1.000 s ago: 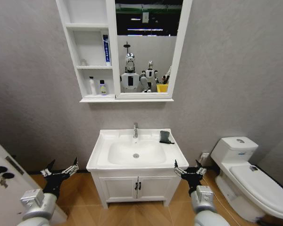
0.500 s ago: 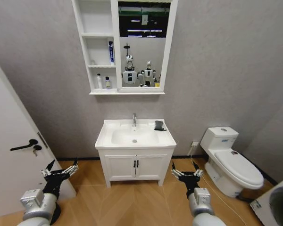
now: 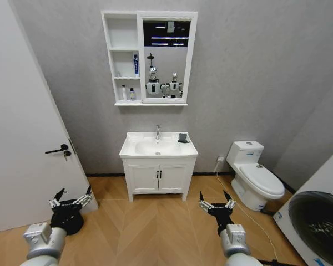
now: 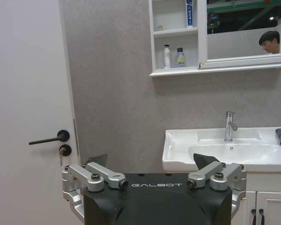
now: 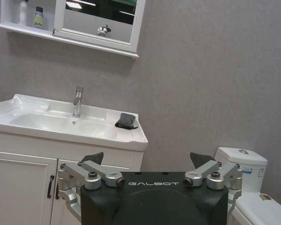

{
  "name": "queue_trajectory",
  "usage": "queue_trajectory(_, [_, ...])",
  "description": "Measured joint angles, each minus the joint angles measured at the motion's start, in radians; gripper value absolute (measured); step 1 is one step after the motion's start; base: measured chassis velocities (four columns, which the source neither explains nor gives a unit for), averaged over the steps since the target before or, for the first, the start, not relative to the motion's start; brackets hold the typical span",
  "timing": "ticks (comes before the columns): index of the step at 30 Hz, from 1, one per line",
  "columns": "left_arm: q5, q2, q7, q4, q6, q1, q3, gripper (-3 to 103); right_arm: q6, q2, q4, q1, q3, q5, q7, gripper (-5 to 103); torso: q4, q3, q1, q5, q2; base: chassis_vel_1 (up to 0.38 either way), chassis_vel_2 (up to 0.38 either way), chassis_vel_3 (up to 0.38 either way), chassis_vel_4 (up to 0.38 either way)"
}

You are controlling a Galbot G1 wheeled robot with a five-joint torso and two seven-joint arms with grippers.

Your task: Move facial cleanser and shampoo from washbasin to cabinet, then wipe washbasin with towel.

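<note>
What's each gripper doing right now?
Left gripper: open, empty, raised beside the door.
Right gripper: open, empty, raised before the washbasin.

Towel (image 3: 182,137) on washbasin (image 3: 134,149), under cabinet (image 3: 123,58)

Open wood floor (image 3: 155,221) lies between door (image 3: 22,138) and toilet (image 3: 255,177).

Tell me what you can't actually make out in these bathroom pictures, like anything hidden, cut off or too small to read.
- Two bottles on the cabinet: labels too small to read in all views.
- Towel: cut off by the frame edge in the left wrist view.
- Washbasin bowl: its near rim hides the bowl floor in both wrist views.
- Washing machine: cut off by the head view's edge.
- Left gripper and right gripper: both open, high above the floor.
</note>
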Motion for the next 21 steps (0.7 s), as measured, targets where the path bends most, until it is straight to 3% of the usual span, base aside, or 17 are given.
queue_trajectory(10, [0.0,0.0,0.0,0.0,0.0,0.0,0.0,100,-0.016,-0.04,-0.016,0.026,0.004,0.027,0.009,100,0.0005,0.0,0.001,-0.0007,-0.001,-0.051,0.007,0.052,-0.021])
queue_trajectory(21, [0.0,0.0,0.0,0.0,0.0,0.0,0.0,100,0.013,-0.057,-0.022,0.054,0.015,0.066,-0.003,100,0.0005,0.0,0.0,-0.0008,0.0,0.0,0.0,0.0,0.0])
